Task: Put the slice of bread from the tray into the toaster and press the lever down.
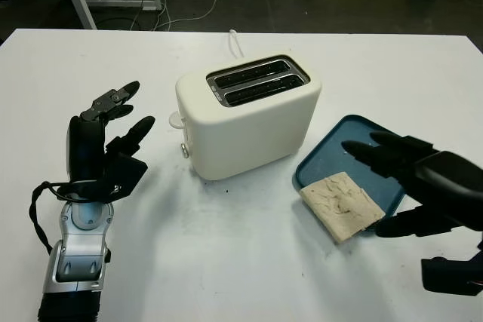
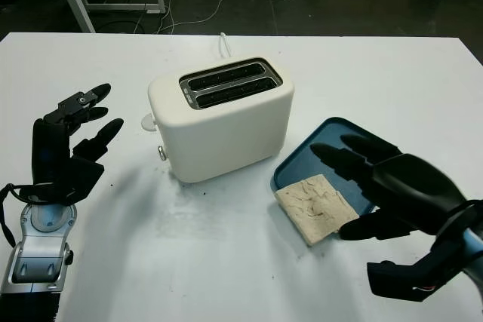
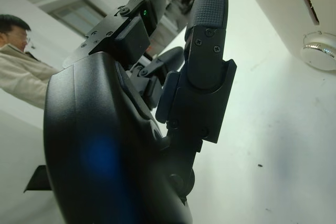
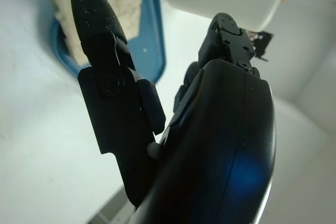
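Bread slice [image 1: 343,205] lies lower right of frame, on near corner of blue tray [image 1: 355,132], overhanging rim twd table. Right hand [image 1: 423,179] hovers over tray, fingers apart, empty. Left hand [image 1: 106,145] at left of toaster [image 1: 247,115], open, idle. Risk: a shallow pinch on the overhanging edge could push slice off tray or tear it; slots [image 1: 256,81] narrow, so tilted entry may jam.
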`<state>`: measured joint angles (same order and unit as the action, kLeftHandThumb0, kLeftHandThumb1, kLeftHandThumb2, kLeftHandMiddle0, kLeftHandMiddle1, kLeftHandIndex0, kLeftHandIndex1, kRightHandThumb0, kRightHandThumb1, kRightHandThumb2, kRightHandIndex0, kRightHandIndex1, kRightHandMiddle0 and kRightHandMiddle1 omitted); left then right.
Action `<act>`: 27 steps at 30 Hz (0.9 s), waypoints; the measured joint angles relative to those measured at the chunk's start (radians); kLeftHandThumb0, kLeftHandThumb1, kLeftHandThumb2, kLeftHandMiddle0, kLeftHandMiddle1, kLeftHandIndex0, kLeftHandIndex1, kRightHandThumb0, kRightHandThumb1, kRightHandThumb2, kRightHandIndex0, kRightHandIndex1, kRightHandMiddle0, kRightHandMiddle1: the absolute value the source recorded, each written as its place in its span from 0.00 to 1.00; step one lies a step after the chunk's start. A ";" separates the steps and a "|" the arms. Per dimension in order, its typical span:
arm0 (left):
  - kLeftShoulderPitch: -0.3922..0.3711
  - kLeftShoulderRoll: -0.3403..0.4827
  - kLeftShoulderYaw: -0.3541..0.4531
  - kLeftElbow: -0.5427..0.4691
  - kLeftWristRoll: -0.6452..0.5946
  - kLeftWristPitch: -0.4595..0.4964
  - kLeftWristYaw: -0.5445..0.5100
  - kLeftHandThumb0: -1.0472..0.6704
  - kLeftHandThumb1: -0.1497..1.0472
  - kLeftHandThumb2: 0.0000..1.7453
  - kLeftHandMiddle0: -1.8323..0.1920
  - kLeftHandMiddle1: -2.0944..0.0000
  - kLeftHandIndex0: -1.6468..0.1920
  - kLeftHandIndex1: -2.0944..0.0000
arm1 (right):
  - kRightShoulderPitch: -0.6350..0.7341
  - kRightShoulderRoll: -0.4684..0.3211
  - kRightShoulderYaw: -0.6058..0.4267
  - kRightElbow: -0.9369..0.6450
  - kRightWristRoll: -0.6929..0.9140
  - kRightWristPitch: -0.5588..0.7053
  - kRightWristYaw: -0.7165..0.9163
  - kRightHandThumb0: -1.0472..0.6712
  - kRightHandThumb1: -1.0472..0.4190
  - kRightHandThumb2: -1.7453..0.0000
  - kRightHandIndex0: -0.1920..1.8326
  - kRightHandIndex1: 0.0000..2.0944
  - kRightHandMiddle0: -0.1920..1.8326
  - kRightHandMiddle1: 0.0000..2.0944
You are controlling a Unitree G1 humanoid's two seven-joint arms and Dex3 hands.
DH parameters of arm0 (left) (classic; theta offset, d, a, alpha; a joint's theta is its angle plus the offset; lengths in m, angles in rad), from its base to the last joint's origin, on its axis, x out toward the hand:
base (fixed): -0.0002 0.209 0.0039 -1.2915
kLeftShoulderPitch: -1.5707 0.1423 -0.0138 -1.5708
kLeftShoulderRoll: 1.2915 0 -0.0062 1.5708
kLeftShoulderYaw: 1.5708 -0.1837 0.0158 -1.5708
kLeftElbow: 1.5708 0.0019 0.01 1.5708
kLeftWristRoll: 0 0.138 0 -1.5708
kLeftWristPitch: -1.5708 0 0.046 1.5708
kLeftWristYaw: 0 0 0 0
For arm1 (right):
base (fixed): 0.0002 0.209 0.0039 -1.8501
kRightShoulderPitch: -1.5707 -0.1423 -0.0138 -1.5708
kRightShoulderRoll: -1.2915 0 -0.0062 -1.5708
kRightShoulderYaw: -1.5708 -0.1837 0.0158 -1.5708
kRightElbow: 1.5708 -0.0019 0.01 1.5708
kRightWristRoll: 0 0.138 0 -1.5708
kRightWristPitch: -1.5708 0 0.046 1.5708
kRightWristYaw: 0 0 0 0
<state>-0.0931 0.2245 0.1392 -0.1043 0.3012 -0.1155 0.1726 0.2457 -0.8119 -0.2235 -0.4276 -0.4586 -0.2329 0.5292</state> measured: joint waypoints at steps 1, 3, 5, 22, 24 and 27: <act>0.000 0.000 0.001 0.000 0.000 0.000 0.000 0.22 0.89 0.12 0.65 0.66 0.50 1.00 | 0.003 0.006 0.012 0.023 -0.008 -0.019 -0.017 0.11 0.14 1.00 0.09 0.00 0.09 0.00; 0.000 0.000 0.001 0.000 0.000 0.000 0.000 0.22 0.89 0.12 0.65 0.66 0.50 1.00 | 0.007 0.009 0.034 0.066 -0.030 -0.060 -0.053 0.10 0.12 0.99 0.09 0.00 0.09 0.00; 0.000 0.000 0.002 0.000 0.000 0.000 0.000 0.22 0.89 0.12 0.65 0.66 0.50 1.00 | 0.008 0.009 0.048 0.100 -0.039 -0.095 -0.082 0.10 0.12 0.99 0.09 0.00 0.09 0.00; 0.000 0.000 0.004 0.000 -0.003 0.000 0.000 0.22 0.89 0.12 0.65 0.66 0.50 1.00 | 0.008 0.009 0.100 0.194 -0.132 -0.208 -0.225 0.46 0.09 0.80 0.09 0.00 0.10 0.00; 0.000 0.000 0.004 0.000 -0.003 0.000 0.000 0.22 0.89 0.12 0.65 0.66 0.50 1.00 | 0.009 0.009 0.101 0.201 -0.158 -0.230 -0.265 0.43 0.09 0.84 0.09 0.00 0.10 0.00; 0.000 0.000 0.004 0.000 -0.002 0.000 0.000 0.22 0.89 0.12 0.65 0.66 0.50 1.00 | 0.009 0.009 0.117 0.216 -0.227 -0.252 -0.321 0.48 0.09 0.80 0.09 0.00 0.11 0.00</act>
<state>-0.0930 0.2244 0.1430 -0.1044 0.2987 -0.1155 0.1726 0.2551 -0.8027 -0.1060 -0.2121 -0.6855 -0.4852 0.2077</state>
